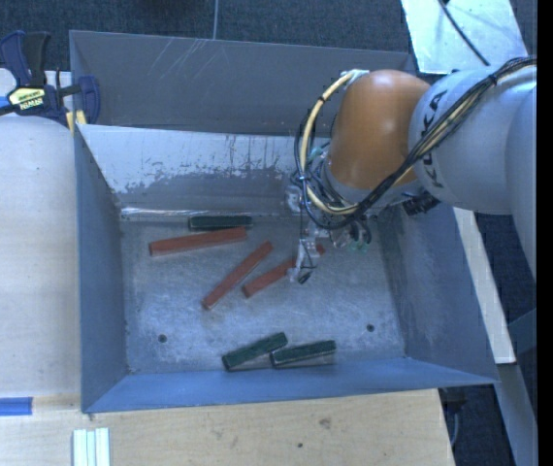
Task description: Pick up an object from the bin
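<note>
The gripper point(305, 265) hangs low in the middle of the bin point(97, 289), its tip at the right end of a short red-brown stick point(265, 281) lying on the floor. Whether the jaws are open or closed cannot be told. Just left of that stick lies a longer red-brown stick point(238, 275), slanted. Farther left, near the back wall, are a third red-brown stick point(197, 244) and a dark green stick point(220, 223). Two more dark green sticks point(254, 351) point(304, 354) lie end to end by the front wall.
</note>
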Controlling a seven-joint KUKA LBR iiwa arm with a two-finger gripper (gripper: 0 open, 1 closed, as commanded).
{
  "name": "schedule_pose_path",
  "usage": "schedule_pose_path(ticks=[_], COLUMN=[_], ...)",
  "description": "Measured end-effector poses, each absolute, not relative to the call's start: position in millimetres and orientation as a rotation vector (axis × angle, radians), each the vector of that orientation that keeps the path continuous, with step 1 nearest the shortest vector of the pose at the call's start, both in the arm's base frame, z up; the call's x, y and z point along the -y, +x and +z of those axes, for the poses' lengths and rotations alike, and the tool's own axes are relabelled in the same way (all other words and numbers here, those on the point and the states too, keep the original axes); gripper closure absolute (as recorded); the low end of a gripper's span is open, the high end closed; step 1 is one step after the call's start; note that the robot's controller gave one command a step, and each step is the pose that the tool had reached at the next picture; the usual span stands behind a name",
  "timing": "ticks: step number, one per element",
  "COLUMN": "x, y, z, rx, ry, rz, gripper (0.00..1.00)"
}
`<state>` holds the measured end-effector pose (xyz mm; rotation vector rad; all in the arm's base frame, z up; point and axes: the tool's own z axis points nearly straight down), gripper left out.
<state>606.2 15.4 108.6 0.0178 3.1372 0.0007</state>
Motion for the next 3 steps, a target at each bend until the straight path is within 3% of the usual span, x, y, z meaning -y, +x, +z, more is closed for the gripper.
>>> schedule_pose_path(ticks=[1,2,3], x=[-19,-19,-26], y=[603.0,604.9,587.9], z=[69,72,227], rx=[-3.141,-3.136,-3.128], ry=[-0.097,-0.095,-0.098], rz=[-0.001,0.001,-0.001], gripper=[0.00,1.00,1.00])
